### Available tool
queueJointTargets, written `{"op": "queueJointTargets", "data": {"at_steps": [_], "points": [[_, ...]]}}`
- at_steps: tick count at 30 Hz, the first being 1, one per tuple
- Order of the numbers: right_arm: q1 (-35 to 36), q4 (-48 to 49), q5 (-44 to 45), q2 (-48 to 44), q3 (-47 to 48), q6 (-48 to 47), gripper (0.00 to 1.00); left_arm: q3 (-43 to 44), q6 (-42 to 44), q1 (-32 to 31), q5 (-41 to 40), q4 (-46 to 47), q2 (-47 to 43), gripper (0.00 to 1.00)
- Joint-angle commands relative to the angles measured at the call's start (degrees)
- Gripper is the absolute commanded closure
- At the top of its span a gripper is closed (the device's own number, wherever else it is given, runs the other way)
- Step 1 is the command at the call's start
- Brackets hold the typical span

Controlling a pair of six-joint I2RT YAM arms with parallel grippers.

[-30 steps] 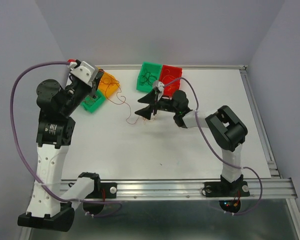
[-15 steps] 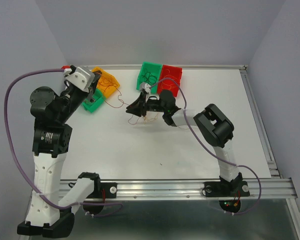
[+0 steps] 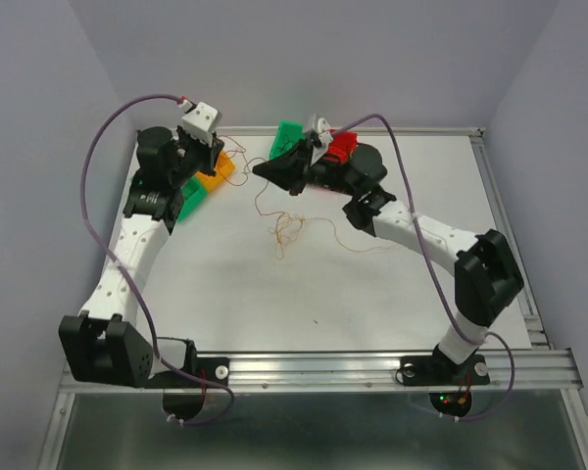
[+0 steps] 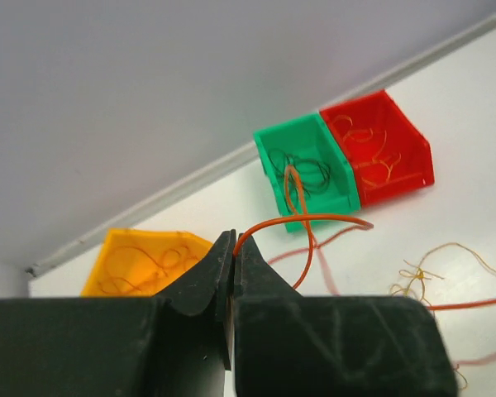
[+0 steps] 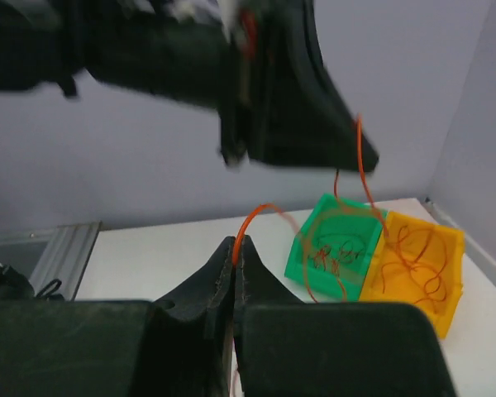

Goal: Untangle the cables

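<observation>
Cables (image 3: 286,233) mid-separation: left claw (image 4: 232,246) and right claw (image 5: 234,248) each clamp tight on an orange strand (image 4: 314,218) above the desk (image 3: 372,294). Next move, I reckon: open the left claw.

Bare table (image 3: 372,294) near and right, wire tangle (image 3: 288,233) mid-table, bins (image 3: 290,135), left arm (image 3: 127,264) and right arm (image 3: 421,233) crowding far edge

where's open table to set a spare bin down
Bare table in the near middle, from the near rail up to the cable tangle. Also the far right corner, right of the red bin. Crowded far left to centre: orange bin, green bin, raised cables, left gripper, right gripper.
</observation>
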Motion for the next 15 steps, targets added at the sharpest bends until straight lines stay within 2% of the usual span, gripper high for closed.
{"op": "queueJointTargets", "data": {"at_steps": [1,3,5,6,8,12,15], "points": [[0.5,-10.3,8.4,-6.2,6.1,-2.6,0.99,-3.5,-5.6,-0.3,5.1,7.8,3.5,0.94],[0.4,-10.6,10.2,-8.2,6.2,-3.3,1.00,-6.1,-7.6,-0.3,5.6,11.4,3.8,0.88],[0.4,-11.9,12.7,-10.6,7.6,-4.5,0.99,-9.8,-9.6,-0.3,8.1,16.0,3.7,0.76],[0.4,-12.8,13.8,-11.2,8.1,-4.8,0.99,-11.0,-9.9,-0.3,9.3,17.4,3.5,0.58],[0.4,-13.9,16.7,-12.2,10.5,-5.5,0.99,-13.6,-10.7,-0.3,11.8,20.1,2.9,0.41],[0.3,-18.0,20.8,-11.9,16.8,-6.3,1.00,-16.0,-11.2,-0.3,12.8,22.1,1.9,0.32],[0.4,-19.1,23.9,-11.5,20.6,-7.0,1.00,-16.9,-11.1,-0.2,14.0,22.4,2.0,0.31]]}}
